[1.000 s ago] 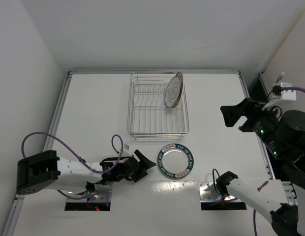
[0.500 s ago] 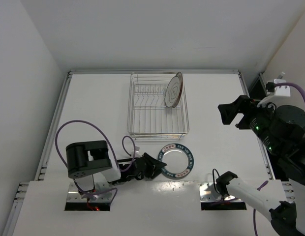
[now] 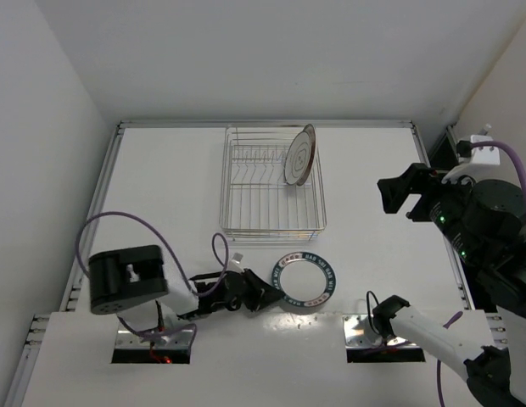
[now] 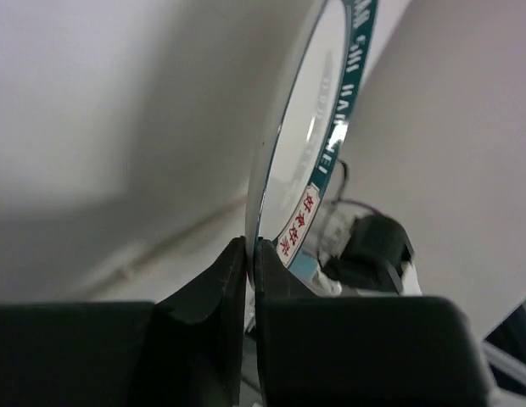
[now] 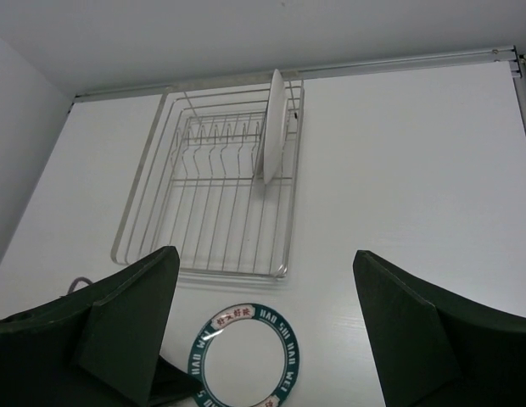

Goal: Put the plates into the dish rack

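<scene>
A teal-rimmed plate (image 3: 306, 281) with lettering lies on the table just in front of the dish rack (image 3: 271, 222). My left gripper (image 3: 271, 292) is shut on this plate's left rim; in the left wrist view its fingers (image 4: 225, 288) pinch the plate (image 4: 318, 161) edge-on. A white plate with thin dark rings (image 3: 299, 155) stands upright at the rack's far right. My right gripper (image 3: 403, 195) hangs open above the table's right side. In the right wrist view the teal-rimmed plate (image 5: 243, 356), the rack (image 5: 208, 222) and the upright plate (image 5: 271, 137) show below it.
The table's raised metal edge (image 3: 263, 124) runs along the far side and down both sides. A purple cable (image 3: 119, 222) loops over the left arm. Two rectangular cut-outs (image 3: 153, 349) sit in the near shelf by the arm bases.
My left gripper moved right to the teal-rimmed plate's left rim and shut on it. The left arm's elbow rose and swung back. The right gripper barely moved.
</scene>
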Motion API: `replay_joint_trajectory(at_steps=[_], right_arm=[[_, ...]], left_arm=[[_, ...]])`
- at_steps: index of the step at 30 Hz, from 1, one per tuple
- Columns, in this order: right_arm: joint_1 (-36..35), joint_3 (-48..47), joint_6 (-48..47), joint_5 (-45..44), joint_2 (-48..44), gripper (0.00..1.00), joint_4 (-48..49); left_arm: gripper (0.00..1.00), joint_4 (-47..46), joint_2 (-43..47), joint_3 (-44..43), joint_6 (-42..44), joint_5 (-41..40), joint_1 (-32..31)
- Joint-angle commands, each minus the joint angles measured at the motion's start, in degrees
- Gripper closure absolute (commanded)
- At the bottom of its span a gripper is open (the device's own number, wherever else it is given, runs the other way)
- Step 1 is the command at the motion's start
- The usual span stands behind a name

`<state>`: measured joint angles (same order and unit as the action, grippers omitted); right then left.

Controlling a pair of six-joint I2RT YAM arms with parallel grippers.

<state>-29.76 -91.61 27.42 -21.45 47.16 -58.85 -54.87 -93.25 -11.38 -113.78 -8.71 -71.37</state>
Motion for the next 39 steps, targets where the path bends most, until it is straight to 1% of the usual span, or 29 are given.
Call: replay_joint_trajectory(at_steps=[1,2,3,4,5,6,7,9,10,13,16,17,19,20,22,25,28,33,37,39], right_arm=[[-0.1,0.0,-0.2,-0.6,-0.9,0.18,-1.2],[-0.1,-0.8,-0.2,0.1,-0.9,0.18,-2.0],[-0.1,-0.8,0.7,0.8,-1.7,0.18,-3.1],[-0.1,-0.8,2.4,1.6,-2.4,0.16,-5.2],[-0.1,-0.8,3.5,2.3,-3.2,0.14,-6.0],[-0.1,0.6,4.5,3.2,-4.3,0.14,-6.5],[-0.1,1.3,6.4,4.6,-6.4,0.14,-7.3],[-0.1,3.5,8.6,5.8,-8.6,0.13,-7.3],[-0.1,4.3,10.4,7.2,-10.4,0.12,-7.9],[-0.1,8.1,12.0,12.2,-12.4,0.12,-4.5],[-0.6,13.2,13.2,16.4,-14.5,0.12,-0.4],[-0.7,14.7,13.2,19.0,-15.1,0.12,3.6],[-0.7,17.8,13.7,22.2,-16.2,0.12,8.2],[-0.7,20.7,14.7,23.6,-16.2,0.12,11.8],[-0.7,23.6,15.8,27.1,-16.2,0.12,14.9],[-0.7,29.5,17.5,28.1,-16.2,0.12,17.9],[-0.7,32.1,17.5,28.1,-16.2,0.12,17.9],[-0.7,32.7,16.9,27.6,-16.7,0.12,17.9],[-0.7,34.7,16.4,27.1,-16.1,0.12,19.5],[-0.7,36.1,16.4,29.5,-16.1,0.13,21.5]], left_arm=[[1.00,16.2,14.0,-5.3,6.3,1.7,-2.2],[1.00,21.3,17.4,-10.1,8.5,0.6,-2.7],[1.00,32.3,20.6,-13.0,13.7,-0.5,-3.9],[1.00,38.4,26.3,-16.2,16.3,-4.2,-4.6],[1.00,44.2,28.8,-22.6,18.7,-6.5,-5.3],[1.00,52.9,30.8,-25.5,22.7,-8.8,-6.8],[1.00,56.5,34.2,-28.1,23.9,-13.0,-7.5],[1.00,62.4,36.6,-33.4,26.4,-15.9,-8.6],[1.00,63.8,37.6,-34.8,26.9,-17.6,-8.6],[1.00,66.4,39.6,-38.4,28.8,-20.5,-8.6],[1.00,66.4,40.3,-40.6,31.9,-21.2,-8.6],[1.00,66.4,40.3,-40.6,32.4,-21.2,-8.6],[1.00,65.5,39.6,-41.2,33.6,-21.2,-8.6],[1.00,64.6,39.1,-41.7,34.5,-21.2,-8.6],[1.00,64.1,39.1,-42.5,35.1,-20.6,-8.6],[1.00,64.1,38.5,-43.0,35.7,-20.6,-8.6],[1.00,64.9,39.0,-43.6,36.3,-21.1,-8.6],[1.00,68.0,40.8,-45.2,37.9,-23.1,-8.0],[1.00,68.6,41.9,-46.4,38.5,-23.6,-7.4],[1.00,68.6,41.9,-46.9,39.0,-23.6,-7.4]])
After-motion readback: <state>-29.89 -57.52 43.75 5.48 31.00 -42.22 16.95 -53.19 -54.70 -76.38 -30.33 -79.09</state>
